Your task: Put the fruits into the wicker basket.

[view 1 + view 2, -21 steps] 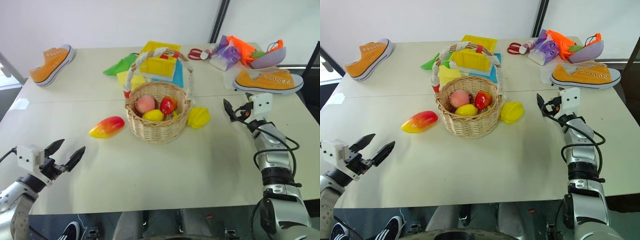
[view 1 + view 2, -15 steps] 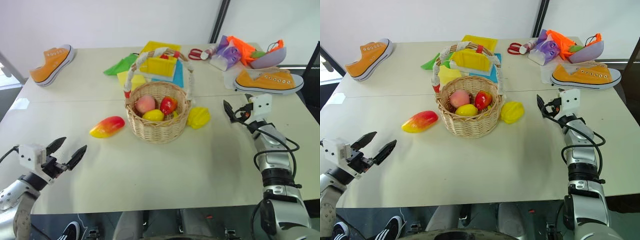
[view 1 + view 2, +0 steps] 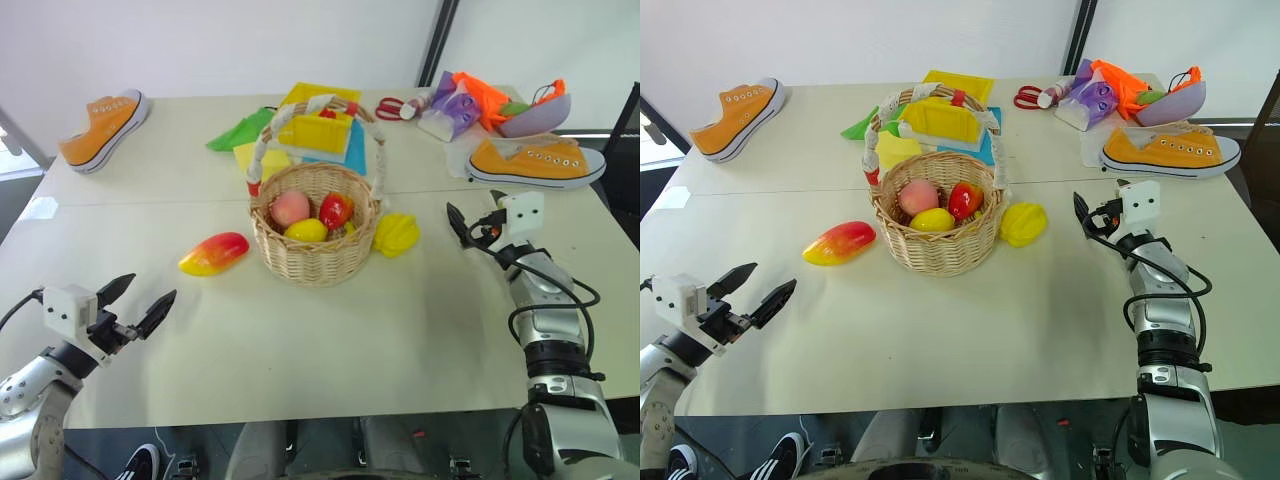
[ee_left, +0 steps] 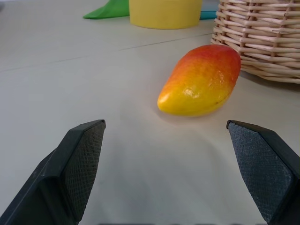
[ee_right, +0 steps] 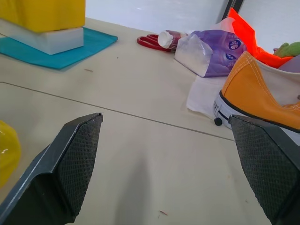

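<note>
The wicker basket (image 3: 316, 262) stands mid-table with a pink peach (image 3: 291, 208), a yellow lemon (image 3: 306, 230) and a red fruit (image 3: 336, 210) inside. Left of it on the table lies a red-yellow mango (image 3: 213, 253). A yellow ridged fruit (image 3: 397, 234) rests against the basket's right side. My left gripper (image 3: 152, 287) hovers open near the front left edge, pointing at the mango (image 4: 201, 79) with a gap of table between. My right gripper (image 3: 458, 222) stands open just right of the ridged fruit (image 5: 6, 154), with nothing between its fingers.
An orange sneaker (image 3: 101, 126) lies at the far left, another (image 3: 535, 161) at the far right. Behind the basket are a yellow box (image 3: 316, 130), green, teal and yellow pieces, red scissors (image 3: 392, 106) and a purple pack (image 3: 455, 110).
My left gripper has crept slightly forward towards the mango, still open. The right arm and the fruits have stayed put.
</note>
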Robot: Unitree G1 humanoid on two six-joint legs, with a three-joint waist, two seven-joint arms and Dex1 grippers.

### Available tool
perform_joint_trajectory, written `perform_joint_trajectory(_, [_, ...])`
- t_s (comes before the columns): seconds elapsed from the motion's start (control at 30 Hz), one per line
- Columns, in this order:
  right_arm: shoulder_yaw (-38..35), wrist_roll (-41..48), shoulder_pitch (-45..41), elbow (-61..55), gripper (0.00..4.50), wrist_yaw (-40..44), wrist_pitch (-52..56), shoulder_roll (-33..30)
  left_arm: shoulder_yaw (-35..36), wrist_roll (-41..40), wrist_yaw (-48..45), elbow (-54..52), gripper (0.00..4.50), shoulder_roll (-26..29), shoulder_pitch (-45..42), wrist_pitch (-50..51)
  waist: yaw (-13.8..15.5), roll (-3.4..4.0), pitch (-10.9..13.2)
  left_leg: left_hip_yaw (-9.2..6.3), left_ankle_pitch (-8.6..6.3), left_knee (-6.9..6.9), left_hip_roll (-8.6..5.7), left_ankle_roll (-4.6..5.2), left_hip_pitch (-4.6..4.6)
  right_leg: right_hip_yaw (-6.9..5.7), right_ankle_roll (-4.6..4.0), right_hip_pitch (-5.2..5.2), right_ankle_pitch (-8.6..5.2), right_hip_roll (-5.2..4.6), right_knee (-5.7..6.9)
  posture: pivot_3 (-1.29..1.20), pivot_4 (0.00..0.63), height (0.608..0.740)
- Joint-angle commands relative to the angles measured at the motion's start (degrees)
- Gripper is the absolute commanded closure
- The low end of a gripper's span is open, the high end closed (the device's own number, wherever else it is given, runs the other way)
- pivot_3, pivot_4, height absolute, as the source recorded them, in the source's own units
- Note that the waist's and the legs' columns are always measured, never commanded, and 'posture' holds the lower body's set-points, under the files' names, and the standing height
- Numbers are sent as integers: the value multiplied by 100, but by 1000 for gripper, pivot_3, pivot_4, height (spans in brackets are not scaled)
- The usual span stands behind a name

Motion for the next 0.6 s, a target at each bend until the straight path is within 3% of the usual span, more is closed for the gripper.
perform_joint_trajectory(0.03, [-21, 19, -9, -261, 0, 9, -87, -4, 30, -81, -39, -82, 56, 23, -31, -39, -1, 0, 0, 0, 0, 0, 0, 0, 0, 0, 0, 0, 0, 0, 0, 0, 150, 740])
perform_joint_trajectory(0.3, [1, 40, 2, -282, 0, 45, -60, 6, 13, -98, -86, -126, 56, 30, -25, -13, -1, 0, 0, 0, 0, 1, 0, 0, 0, 0, 0, 0, 0, 0, 2, 0, 150, 740])
perform_joint_trajectory(0.43, [131, 1165, 461, -1405, 0, 1432, 1062, -159, -85, -646, -480, -963, 56, 165, 153, 320, 10, -2, -1, 0, 0, 1, 2, 1, 0, 0, 0, 0, 0, 0, 1, 0, 150, 740])
perform_joint_trajectory(0.6, [205, 1755, 864, -2627, 0, 2180, 2360, -821, -608, -948, -405, -2180, 56, 497, 61, 1007, 33, 6, 1, 0, -4, 16, 4, 4, -4, -1, -1, 4, -1, -2, 0, 0, 150, 740])
